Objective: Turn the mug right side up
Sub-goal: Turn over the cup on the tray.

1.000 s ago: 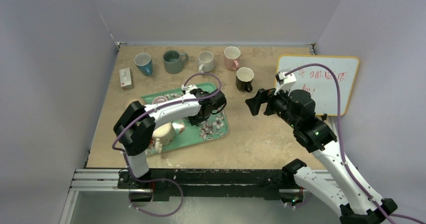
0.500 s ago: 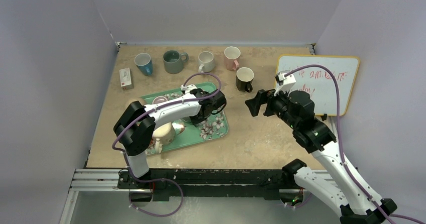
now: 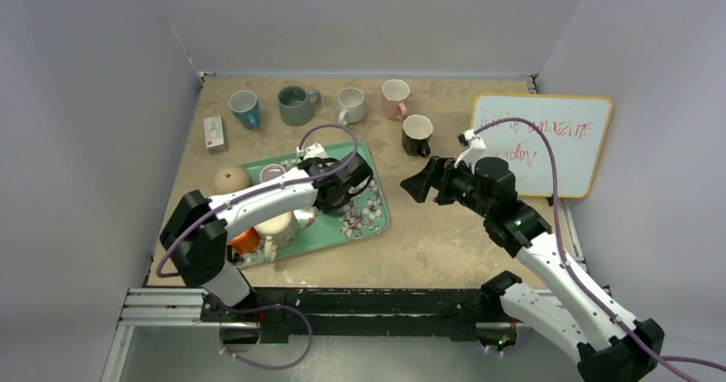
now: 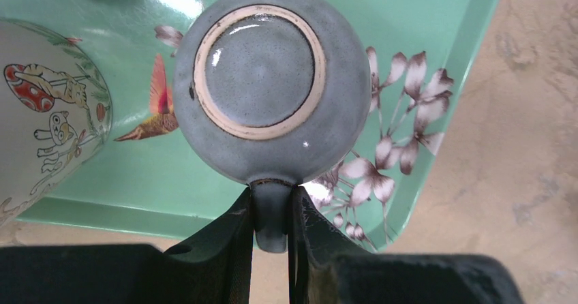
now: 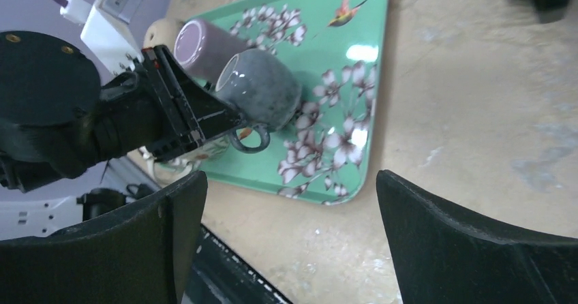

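A grey mug (image 4: pixel 262 79) is held upside down just above the green flowered tray (image 4: pixel 436 45), its unglazed base ring facing up. My left gripper (image 4: pixel 272 208) is shut on the mug's handle, one finger on each side of it. From the right wrist, the grey mug (image 5: pixel 262 89) appears slightly tilted, its handle in the black fingers. In the top view my left gripper (image 3: pixel 341 192) covers most of the mug. My right gripper (image 3: pixel 417 187) hovers open over the bare table just right of the tray, holding nothing.
On the tray (image 3: pixel 377 219) are a cream cartoon mug (image 3: pixel 278 226), a mauve mug (image 3: pixel 272 172) and an orange object (image 3: pixel 244 241). Several upright mugs line the back, including a black one (image 3: pixel 417 135). A whiteboard (image 3: pixel 544 142) lies at right, a small box (image 3: pixel 214 134) at left.
My left gripper has closed on the grey mug's handle and risen a little. The right gripper has moved left, closer to the tray.
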Action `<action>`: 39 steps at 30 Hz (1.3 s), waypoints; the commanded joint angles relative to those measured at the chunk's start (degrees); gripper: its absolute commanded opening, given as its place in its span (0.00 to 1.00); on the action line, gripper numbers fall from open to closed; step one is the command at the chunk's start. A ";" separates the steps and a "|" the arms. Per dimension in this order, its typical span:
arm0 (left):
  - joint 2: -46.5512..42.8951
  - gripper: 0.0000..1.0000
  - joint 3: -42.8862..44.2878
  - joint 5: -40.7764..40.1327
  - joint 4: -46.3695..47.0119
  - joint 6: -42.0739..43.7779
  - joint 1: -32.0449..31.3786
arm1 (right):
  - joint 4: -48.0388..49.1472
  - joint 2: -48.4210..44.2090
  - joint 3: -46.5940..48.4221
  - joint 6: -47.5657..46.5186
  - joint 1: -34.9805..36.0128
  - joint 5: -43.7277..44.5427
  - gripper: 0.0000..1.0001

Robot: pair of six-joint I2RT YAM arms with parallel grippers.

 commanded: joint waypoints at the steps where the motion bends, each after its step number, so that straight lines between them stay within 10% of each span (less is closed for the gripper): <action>1: -6.46 0.00 -2.83 0.01 6.67 -0.79 0.00 | 10.90 1.44 -3.67 6.66 0.08 -8.58 0.92; 20: -13.64 0.00 -11.53 6.34 15.15 -6.07 0.02 | 43.88 14.25 -22.03 43.18 3.58 -14.11 0.77; 39: -18.10 0.00 -17.47 8.21 18.07 -11.31 0.04 | 67.51 38.99 -18.66 51.38 12.91 -9.39 0.66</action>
